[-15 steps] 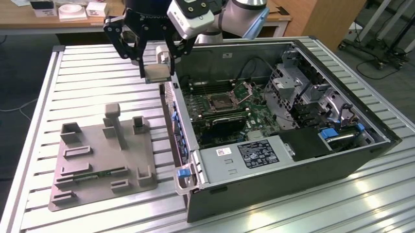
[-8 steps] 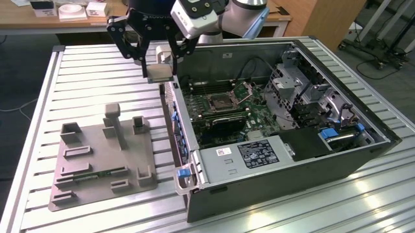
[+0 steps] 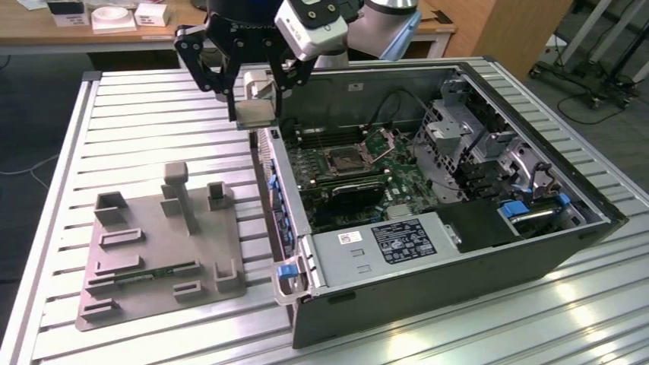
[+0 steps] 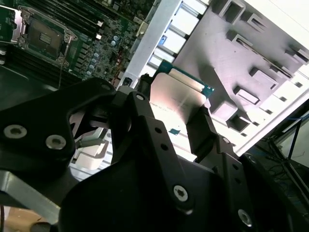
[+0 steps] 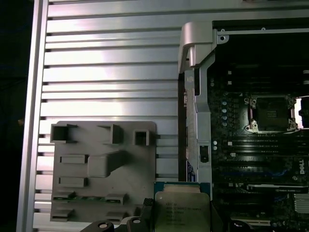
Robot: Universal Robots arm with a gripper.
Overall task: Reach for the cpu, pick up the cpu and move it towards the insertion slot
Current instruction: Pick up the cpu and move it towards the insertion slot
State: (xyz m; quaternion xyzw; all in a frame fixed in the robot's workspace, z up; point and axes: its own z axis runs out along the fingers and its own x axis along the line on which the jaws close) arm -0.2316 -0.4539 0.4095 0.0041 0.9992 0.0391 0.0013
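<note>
The gripper (image 3: 254, 114) is holding the cpu (image 3: 255, 115) clamped between its fingers, lifted above the case's (image 3: 426, 289) left wall, carrying it toward the slot (image 3: 344, 159) farther right; reaching it calls for crossing rightward over the wall.

Even overhead brightness, glare on the ribbed table (image 3: 132, 106) (case interior (image 3: 406, 182) dim).

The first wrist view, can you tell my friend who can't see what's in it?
The cpu is held in the gripper above the ribbed metal table. A grey plastic tray lies beside it, and the open computer case shows the insertion slot on its motherboard.
</note>
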